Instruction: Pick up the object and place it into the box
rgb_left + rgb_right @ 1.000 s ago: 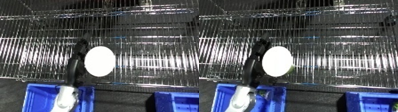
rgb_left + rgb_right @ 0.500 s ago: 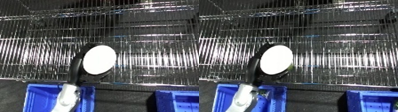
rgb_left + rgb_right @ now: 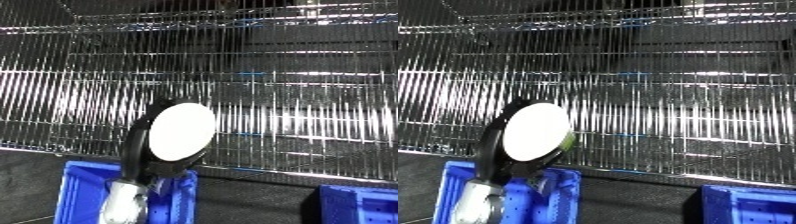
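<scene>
The left hand (image 3: 142, 145), fingers curled round a white disc (image 3: 181, 132), holds it in front of the wire rack, beyond the left blue bin (image 3: 80, 192); carrying it left comes next.

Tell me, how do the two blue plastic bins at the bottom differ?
The blue plastic bin on the left shows most of its width, while the blue bin at the lower right is cut off by the picture's edge. The left bin sits in front of the robot's black hand holding a white oval object; nothing is over the right bin. Both share the same blue colour.
</scene>
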You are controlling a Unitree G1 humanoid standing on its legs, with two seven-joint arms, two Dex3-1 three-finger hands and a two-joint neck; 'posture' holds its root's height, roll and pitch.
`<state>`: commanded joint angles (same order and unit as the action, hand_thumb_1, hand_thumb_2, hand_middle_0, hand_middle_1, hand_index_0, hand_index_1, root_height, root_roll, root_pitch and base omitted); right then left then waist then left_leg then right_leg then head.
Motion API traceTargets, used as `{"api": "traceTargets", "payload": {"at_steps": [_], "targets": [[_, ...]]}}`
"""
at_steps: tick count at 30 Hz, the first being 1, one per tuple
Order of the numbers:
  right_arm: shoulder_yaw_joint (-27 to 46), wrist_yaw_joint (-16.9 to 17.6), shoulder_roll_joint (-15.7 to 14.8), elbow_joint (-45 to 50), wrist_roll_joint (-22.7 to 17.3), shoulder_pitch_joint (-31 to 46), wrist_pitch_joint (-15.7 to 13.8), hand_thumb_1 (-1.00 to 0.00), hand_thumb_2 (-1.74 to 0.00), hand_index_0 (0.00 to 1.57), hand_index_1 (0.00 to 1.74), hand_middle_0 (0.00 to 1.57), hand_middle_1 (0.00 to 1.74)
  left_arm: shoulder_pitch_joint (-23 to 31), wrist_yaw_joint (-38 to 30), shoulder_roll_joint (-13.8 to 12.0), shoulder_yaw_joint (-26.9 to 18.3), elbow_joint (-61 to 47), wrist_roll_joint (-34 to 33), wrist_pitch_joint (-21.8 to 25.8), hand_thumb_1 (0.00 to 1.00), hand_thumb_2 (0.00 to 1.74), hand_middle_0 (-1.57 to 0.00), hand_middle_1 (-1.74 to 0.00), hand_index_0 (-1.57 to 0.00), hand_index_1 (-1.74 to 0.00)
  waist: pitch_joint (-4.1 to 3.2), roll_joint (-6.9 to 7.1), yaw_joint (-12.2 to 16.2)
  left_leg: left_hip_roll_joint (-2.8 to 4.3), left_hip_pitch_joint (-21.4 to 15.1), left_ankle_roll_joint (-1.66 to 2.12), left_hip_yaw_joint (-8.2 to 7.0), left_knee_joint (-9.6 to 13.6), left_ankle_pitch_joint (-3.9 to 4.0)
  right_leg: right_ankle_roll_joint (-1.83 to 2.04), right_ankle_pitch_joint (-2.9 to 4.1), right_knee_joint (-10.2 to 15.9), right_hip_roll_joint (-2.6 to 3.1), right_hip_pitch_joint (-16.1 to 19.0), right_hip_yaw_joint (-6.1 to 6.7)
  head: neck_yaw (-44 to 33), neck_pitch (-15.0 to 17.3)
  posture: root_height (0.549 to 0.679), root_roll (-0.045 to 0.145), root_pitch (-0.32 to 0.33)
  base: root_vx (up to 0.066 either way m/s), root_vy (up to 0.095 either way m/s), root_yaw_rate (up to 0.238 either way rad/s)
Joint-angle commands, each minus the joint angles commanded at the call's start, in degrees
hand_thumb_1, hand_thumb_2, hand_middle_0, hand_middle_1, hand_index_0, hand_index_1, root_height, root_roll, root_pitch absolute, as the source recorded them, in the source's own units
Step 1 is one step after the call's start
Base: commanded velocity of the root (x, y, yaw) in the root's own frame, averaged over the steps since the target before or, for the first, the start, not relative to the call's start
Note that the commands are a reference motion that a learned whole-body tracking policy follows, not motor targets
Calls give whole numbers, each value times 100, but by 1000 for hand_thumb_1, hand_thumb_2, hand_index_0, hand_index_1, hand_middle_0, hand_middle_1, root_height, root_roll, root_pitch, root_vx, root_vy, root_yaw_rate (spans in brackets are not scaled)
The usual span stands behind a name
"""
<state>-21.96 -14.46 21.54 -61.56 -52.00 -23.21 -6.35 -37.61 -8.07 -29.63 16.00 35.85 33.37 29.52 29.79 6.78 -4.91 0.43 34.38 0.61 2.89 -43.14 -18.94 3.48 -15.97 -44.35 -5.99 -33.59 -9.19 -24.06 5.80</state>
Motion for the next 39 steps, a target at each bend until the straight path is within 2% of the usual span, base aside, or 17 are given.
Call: {"api": "traceTargets", "payload": {"at_steps": [7, 12, 15, 20, 26, 29, 33, 39], "targets": [[371, -50, 15, -303, -121, 277, -97, 0, 0, 0, 0, 0, 0, 948, -122, -71, -652, -495, 344, 450, 950, 1653, -1492, -1653, -1492, -1653, 0, -190, -281, -128, -431, 29, 48, 289, 90, -46, -97, 127, -135, 421, -95, -56, 428, 638, 25, 96, -2, -26, 140], [565, -122, -4, -443, -177, 515, -243, 0, 0, 0, 0, 0, 0, 1599, -528, -52, -1177, -599, 474, 871, 950, 1653, -1492, -1653, -1492, -1653, 0, -304, -468, -218, -669, 34, 101, 467, 153, -67, -157, 230, -223, 699, -198, -335, 681, 641, 34, 75, 13, -32, 144], [642, -144, -30, -485, -198, 629, -301, 0, 0, 0, 0, 0, 0, 1899, -816, -10, -1502, -389, 614, 1071, 950, 1653, -1492, -1653, -1492, -1653, 0, -350, -555, -259, -755, 36, 136, 543, 191, -89, -206, 262, -257, 822, -254, -635, 796, 642, 37, 66, 12, -31, 118], [662, -121, -76, -524, -222, 711, -337, 0, 0, 0, 0, 0, 0, 2242, -1162, 0, -1955, 303, 1012, 1144, 950, 1653, -1492, -1653, -1492, -1653, 0, -384, -629, -301, -823, 42, 193, 636, 261, -136, -290, 283, -269, 938, -313, -1310, 907, 643, 42, 59, 11, -13, 94], [528, -154, -108, -658, -309, 745, -373, 0, 0, 0, 0, 0, 0, 2402, -908, 27, -2372, 1522, 1643, 698, 950, 1653, -1492, -1653, -1492, -1653, 0, -321, -647, -296, -817, 36, 230, 705, 329, -195, -376, 243, -218, 961, -312, -2178, 858, 642, 41, 59, 13, -2, 90], [471, -267, -110, -766, -256, 782, -413, 0, 0, 0, 0, 0, 0, 2352, -489, -30, -2515, 2234, 1909, 429, 800, 1392, -1256, -1392, -1256, -1392, 0, -231, -615, -264, -815, 28, 228, 750, 360, -208, -395, 235, -172, 960, -298, -2555, 809, 641, 38, 60, 8, 9, 22], [462, -430, -91, -872, -118, 828, -454, 0, 0, 0, 0, 0, 0, 2210, 83, -136, -2570, 2983, 2215, 131, 600, 1044, -942, -1044, -942, -1044, 0, -118, -575, -212, -812, 34, 231, 796, 390, -208, -402, 247, -120, 961, -278, -2692, 816, 641, 34, 61, 3, 24, -2], [500, -560, -80, -904, 0, 876, -465, 0, 0, 0, 0, 0, 0, 2126, 750, -228, -2552, 3557, 2366, -345, 300, 522, -471, -522, -471, -522, 0, 15, -579, -165, -818, 51, 253, 876, 426, -182, -380, 308, -95, 978, -277, -2639, 903, 641, 29, 62, 4, 15, 20]]}}
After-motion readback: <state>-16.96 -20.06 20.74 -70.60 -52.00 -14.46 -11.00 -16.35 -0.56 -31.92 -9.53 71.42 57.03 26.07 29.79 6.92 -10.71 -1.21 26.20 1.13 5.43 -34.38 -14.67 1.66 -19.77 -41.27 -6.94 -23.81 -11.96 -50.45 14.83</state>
